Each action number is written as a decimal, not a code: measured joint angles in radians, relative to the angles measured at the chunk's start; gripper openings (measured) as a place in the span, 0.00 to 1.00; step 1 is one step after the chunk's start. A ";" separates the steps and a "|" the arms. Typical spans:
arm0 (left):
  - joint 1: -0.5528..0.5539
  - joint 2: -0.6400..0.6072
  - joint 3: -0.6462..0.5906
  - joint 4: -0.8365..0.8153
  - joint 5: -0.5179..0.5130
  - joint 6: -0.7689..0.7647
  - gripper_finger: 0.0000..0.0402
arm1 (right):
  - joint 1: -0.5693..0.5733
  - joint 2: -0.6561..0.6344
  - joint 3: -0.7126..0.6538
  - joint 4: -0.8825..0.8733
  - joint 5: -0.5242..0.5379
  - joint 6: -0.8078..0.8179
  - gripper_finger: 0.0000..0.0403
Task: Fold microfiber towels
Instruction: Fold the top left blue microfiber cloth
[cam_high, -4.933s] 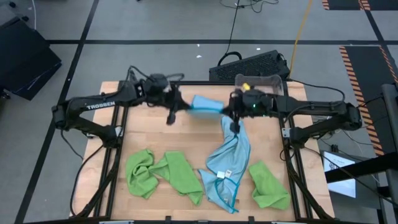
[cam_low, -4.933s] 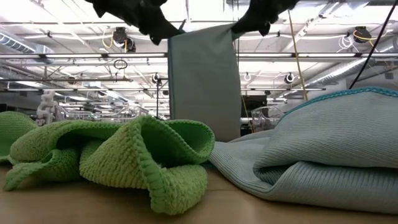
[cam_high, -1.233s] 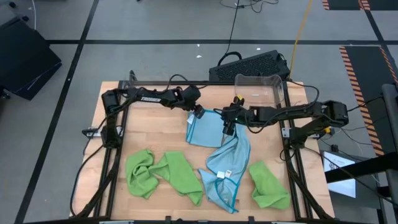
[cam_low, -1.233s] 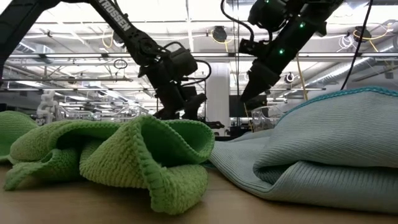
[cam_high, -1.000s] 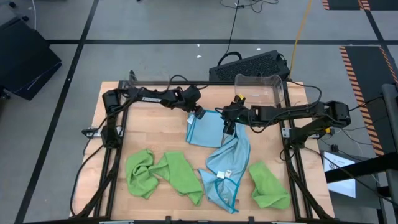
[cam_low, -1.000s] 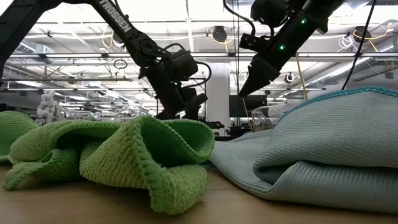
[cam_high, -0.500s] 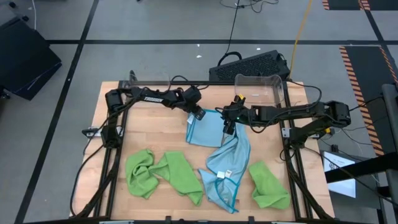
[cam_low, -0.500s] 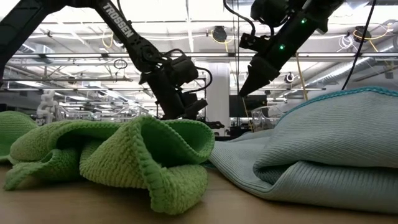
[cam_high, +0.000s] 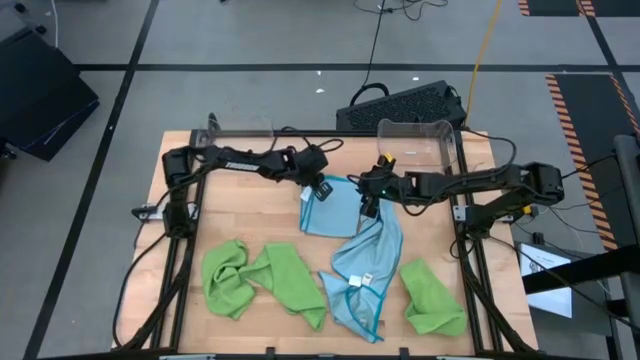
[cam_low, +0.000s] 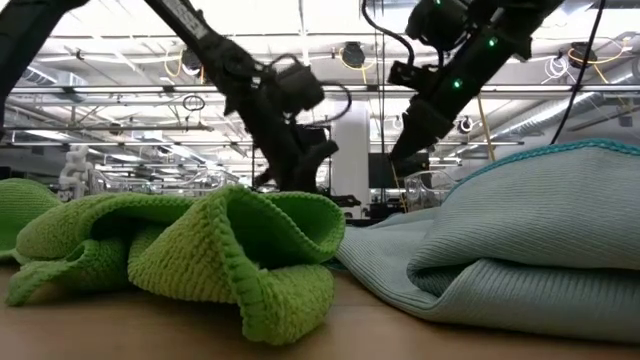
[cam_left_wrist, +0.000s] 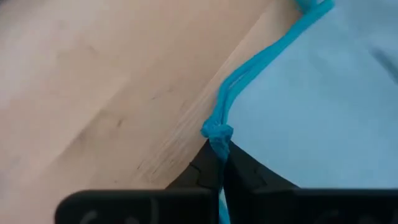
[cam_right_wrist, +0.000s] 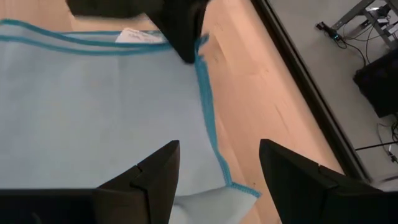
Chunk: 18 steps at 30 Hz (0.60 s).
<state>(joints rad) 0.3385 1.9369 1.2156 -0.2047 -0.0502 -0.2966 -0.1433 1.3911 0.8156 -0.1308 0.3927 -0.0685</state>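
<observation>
Wooden surface (cam_high: 250, 215) carries several towels. Crumpled blue towel (cam_high: 362, 268) lies at centre-front, its upper end running up to the folded blue towel (cam_high: 335, 208) lying flat at centre-back. Two lime towels (cam_high: 262, 278) sit front-left, one more lime towel (cam_high: 432, 297) front-right. Clear bin (cam_high: 418, 141) at back-right edge. Left claw (cam_high: 322, 190) is clamped on the folded blue towel's teal-edged corner at its left side. Right claw (cam_high: 366, 205) hovers over the same towel's right side, fingers (cam_right_wrist: 152, 180) apart, holding nothing.
</observation>
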 joint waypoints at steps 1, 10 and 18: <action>-0.011 -0.012 0.000 -0.005 -0.019 0.001 0.02 | -0.003 0.000 -0.017 0.024 0.000 0.003 0.53; -0.102 -0.085 0.001 -0.056 -0.081 0.003 0.02 | -0.041 0.000 -0.119 0.252 -0.041 0.056 0.54; -0.173 -0.087 0.001 -0.054 -0.115 0.012 0.02 | -0.198 0.003 -0.066 0.187 -0.397 0.041 0.67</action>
<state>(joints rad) 0.1658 1.8503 1.2163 -0.2588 -0.1655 -0.2841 -0.3413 1.3943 0.7495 0.0558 -0.0042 -0.0274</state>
